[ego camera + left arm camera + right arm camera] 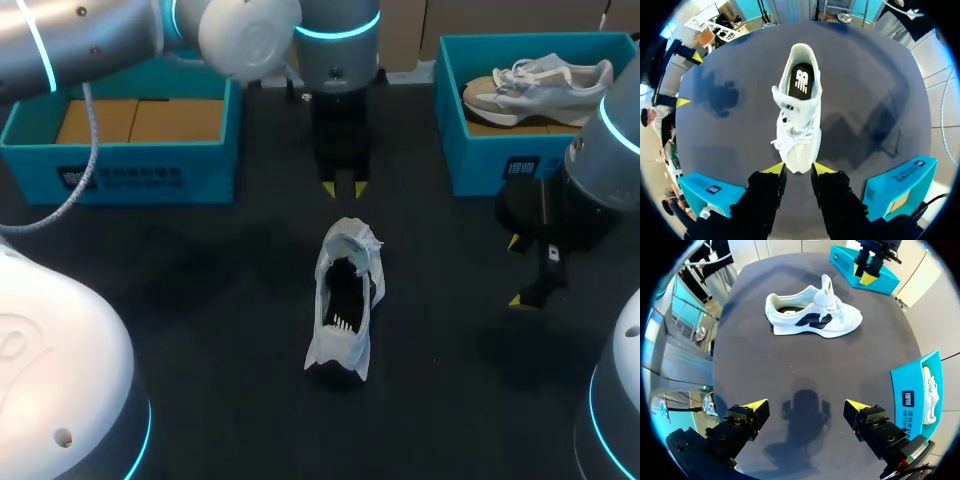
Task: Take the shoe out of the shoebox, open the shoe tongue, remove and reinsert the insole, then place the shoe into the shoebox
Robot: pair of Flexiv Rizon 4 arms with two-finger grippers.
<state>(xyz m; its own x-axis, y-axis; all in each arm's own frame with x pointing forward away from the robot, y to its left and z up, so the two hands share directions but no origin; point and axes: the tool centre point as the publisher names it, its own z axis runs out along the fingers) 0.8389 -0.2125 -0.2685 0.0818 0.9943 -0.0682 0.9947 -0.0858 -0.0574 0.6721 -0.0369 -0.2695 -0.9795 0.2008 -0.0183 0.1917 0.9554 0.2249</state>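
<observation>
Shoe (345,300) is out of the box, sitting upright on its sole around the middle of the desk (200,300), toe toward the far edge and heel toward the near one. Laces look loose, and we can see the dark insole (801,80) down the opening. Our left jaws hang just past the toe on the far side, pointing down, yellow fingertips (774,168) a little apart with nothing between them. Our right jaws are spread wide over the desk near its right edge, well apart from the shoe. There's a teal shoebox (140,165) in the far left corner showing brown cardboard inside. The other teal shoebox (480,160) in the far right corner has a second shoe (535,85) lying in it.
</observation>
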